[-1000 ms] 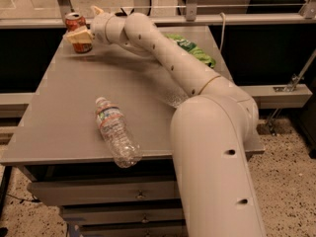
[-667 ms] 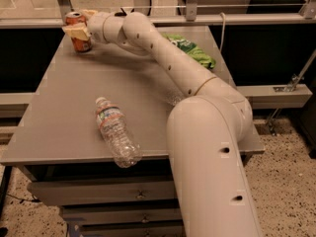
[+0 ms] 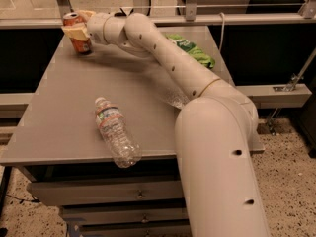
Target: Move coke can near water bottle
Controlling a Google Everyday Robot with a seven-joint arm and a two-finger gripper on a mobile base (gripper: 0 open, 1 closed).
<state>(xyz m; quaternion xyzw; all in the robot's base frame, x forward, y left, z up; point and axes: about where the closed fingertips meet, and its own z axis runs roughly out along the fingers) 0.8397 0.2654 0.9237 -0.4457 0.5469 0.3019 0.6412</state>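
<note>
The coke can (image 3: 82,44), red-orange with a silver top, stands tipped a little to the left at the far left corner of the grey table (image 3: 54,117). My gripper (image 3: 76,29) reaches it from the right. Its pale fingers (image 3: 74,32) sit on either side of the can's upper half and close on it, and the can's base is on the table. The water bottle (image 3: 115,133), clear with a white cap and a label band, lies on its side near the front edge, cap pointing away, well apart from the can.
A green snack bag (image 3: 191,49) lies at the far right of the table, behind my arm (image 3: 168,58), which stretches across the table's right half. A metal railing (image 3: 163,8) runs behind the table. Drawers (image 3: 108,194) are under the front edge.
My gripper has slid a little left onto the can and then stayed there. The can has tipped a little to the left; the bottle has not moved.
</note>
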